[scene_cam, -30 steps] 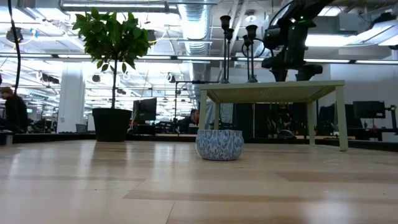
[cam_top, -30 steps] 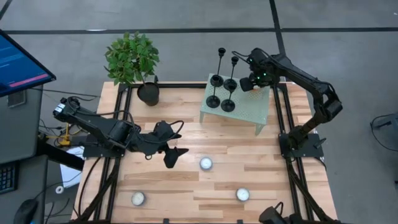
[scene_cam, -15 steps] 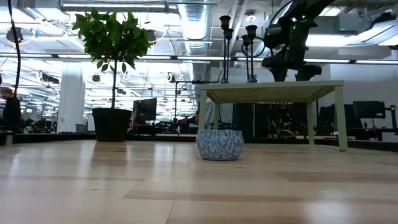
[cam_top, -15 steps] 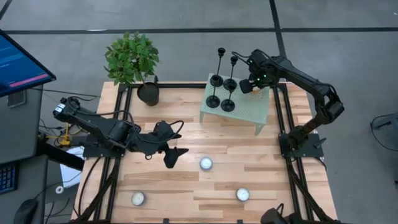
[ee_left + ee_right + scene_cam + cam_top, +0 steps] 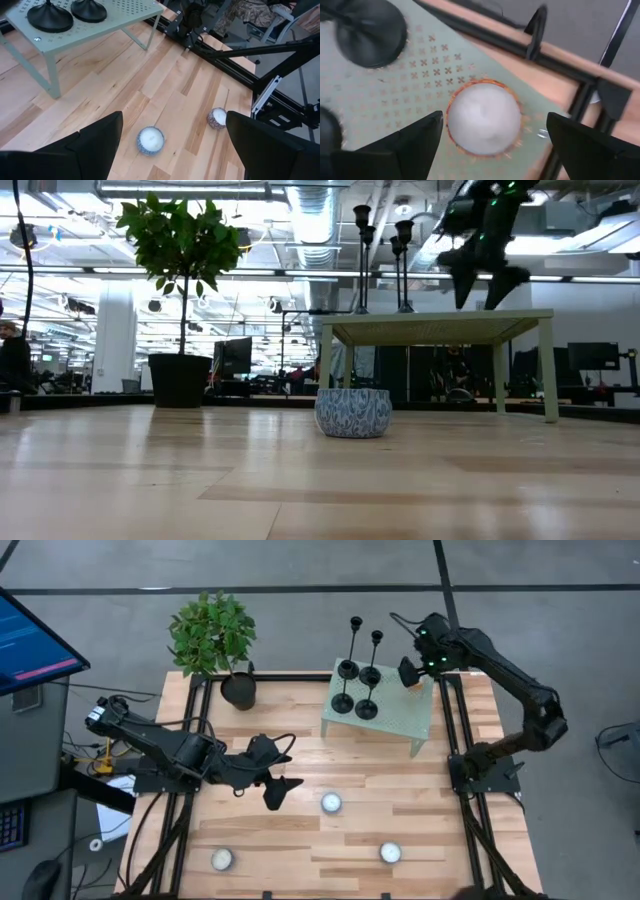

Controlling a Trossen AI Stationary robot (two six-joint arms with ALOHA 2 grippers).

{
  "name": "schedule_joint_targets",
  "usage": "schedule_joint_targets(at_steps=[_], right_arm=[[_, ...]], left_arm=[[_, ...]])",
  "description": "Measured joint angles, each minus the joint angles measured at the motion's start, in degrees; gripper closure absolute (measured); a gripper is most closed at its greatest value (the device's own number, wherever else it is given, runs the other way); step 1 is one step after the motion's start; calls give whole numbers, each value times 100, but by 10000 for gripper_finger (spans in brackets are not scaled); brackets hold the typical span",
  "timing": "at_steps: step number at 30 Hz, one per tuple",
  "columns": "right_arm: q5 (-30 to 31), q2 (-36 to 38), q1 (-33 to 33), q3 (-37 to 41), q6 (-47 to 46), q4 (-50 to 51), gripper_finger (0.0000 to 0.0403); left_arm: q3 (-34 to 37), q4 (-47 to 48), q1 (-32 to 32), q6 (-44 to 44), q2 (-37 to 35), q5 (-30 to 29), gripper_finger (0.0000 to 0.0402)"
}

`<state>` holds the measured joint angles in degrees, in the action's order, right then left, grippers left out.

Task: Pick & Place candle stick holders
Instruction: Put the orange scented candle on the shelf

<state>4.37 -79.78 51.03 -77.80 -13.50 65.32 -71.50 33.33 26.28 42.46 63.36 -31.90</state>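
The candle stick holders (image 5: 355, 675) look stiff, top-heavy, slick; grip low on a stem. Right gripper (image 5: 410, 672) hangs open and empty above an orange tealight (image 5: 483, 118). Left gripper (image 5: 275, 790) open, empty.

Bright, even overhead light, soft shadows; right wrist view blurred, others sharp.

One camera looks straight down on the whole wooden surface (image 5: 300, 775), another sits level at its edge facing the room, and each wrist camera peers close past its own arm, all four sharing the small green perforated stand (image 5: 395, 715).
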Motion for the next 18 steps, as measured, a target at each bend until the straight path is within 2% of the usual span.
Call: schedule_joint_targets(at_steps=[5, 7, 9, 12, 15, 16, 18], right_arm=[[-21, 776, 43, -2, 524, -253, 83], [-6, 1037, 43, -8, 583, -271, 103], [290, 1217, 56, -8, 540, -38, 134], [905, 1410, 70, 161, 335, 186, 220], [889, 1553, 70, 613, 199, -159, 346], [863, 1614, 68, 791, 165, -351, 373], [853, 1737, 74, 1145, -3, -664, 385]], left_arm=[[0, -14, 0, 0, 1, 0, 46], [0, -14, 0, 1, 0, 0, 46], [0, -14, 0, 0, -1, 0, 46], [0, -14, 0, 0, 1, 0, 46], [0, -16, 0, 2, 0, 0, 46], [0, -16, 0, 0, -1, 0, 46], [0, -16, 0, 0, -1, 0, 46]])
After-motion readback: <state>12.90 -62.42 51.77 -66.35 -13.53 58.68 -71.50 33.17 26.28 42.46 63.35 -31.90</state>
